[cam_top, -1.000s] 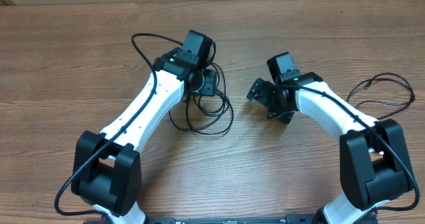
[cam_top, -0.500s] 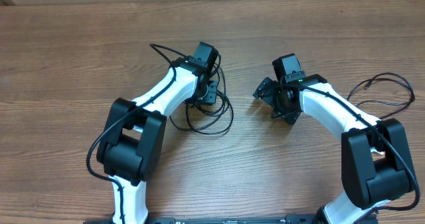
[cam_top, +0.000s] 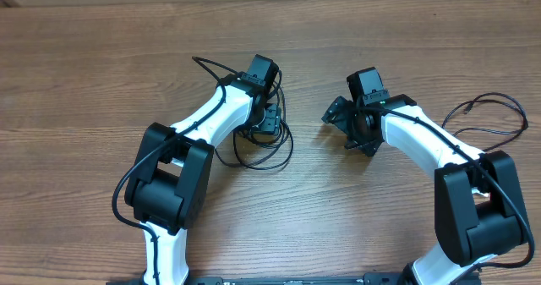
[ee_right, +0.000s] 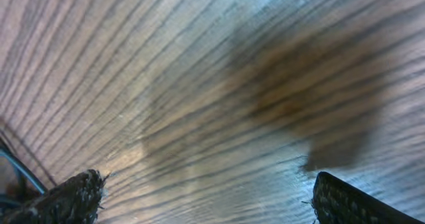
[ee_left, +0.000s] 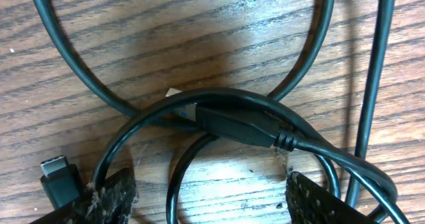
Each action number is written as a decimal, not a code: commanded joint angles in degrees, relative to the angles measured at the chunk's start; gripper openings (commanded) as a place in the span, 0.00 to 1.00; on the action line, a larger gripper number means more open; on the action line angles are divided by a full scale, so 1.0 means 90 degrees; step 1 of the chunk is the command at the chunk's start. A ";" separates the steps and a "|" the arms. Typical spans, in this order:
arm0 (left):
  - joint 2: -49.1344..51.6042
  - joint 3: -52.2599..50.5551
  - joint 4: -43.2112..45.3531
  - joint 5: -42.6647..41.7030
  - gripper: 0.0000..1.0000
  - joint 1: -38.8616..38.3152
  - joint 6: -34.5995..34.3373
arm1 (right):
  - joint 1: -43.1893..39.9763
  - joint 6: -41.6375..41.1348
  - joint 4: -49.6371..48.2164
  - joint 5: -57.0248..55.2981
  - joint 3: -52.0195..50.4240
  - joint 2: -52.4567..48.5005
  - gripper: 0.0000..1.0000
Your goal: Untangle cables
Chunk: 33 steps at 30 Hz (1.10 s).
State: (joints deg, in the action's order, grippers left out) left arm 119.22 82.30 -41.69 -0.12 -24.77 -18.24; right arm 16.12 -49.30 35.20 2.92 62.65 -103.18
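Note:
The cables [cam_top: 264,146] lie as a small tangle of thin black loops on the wooden table, just left of centre. My left gripper [cam_top: 269,121] hangs over the tangle's top edge. In the left wrist view the left gripper [ee_left: 212,205] is open. Its fingers [ee_left: 109,201] stand wide apart, and one cable strand [ee_left: 174,187] runs loose between them. A plug body [ee_left: 236,125] crosses the loops, and a second plug end [ee_left: 60,179] lies at the lower left. My right gripper [cam_top: 347,128] is open to the right of the tangle. In its wrist view the right gripper [ee_right: 206,201] is over bare wood.
A separate thin black cord [cam_top: 494,114] lies at the table's right side, beyond the right arm's elbow. The left arm's folded elbow [cam_top: 165,179] sits low at the front left. A pale wall edge runs along the table's far side.
The left arm has folded, its elbow swinging right and toward the far side, while its gripper stayed over the tangle. The loops drew in slightly. The right gripper shifted a little to the right.

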 commanded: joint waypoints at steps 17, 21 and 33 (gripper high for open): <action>0.0160 -0.0058 -0.0124 0.0488 0.61 0.0005 -0.0024 | -0.0007 -0.0022 -0.0024 -0.0080 -0.0044 0.0017 1.00; 0.0160 -0.0068 -0.0126 0.0493 0.58 -0.0002 -0.0024 | -0.0007 -0.0022 -0.0029 -0.0080 -0.0044 0.0017 1.00; 0.0160 -0.0068 -0.0124 0.0707 0.55 -0.0002 -0.0027 | -0.0007 -0.0022 -0.0027 -0.0080 -0.0044 0.0019 1.00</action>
State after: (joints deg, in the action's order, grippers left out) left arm 119.28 82.13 -42.63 4.14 -24.77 -18.24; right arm 16.12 -49.30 35.18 2.74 62.65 -103.18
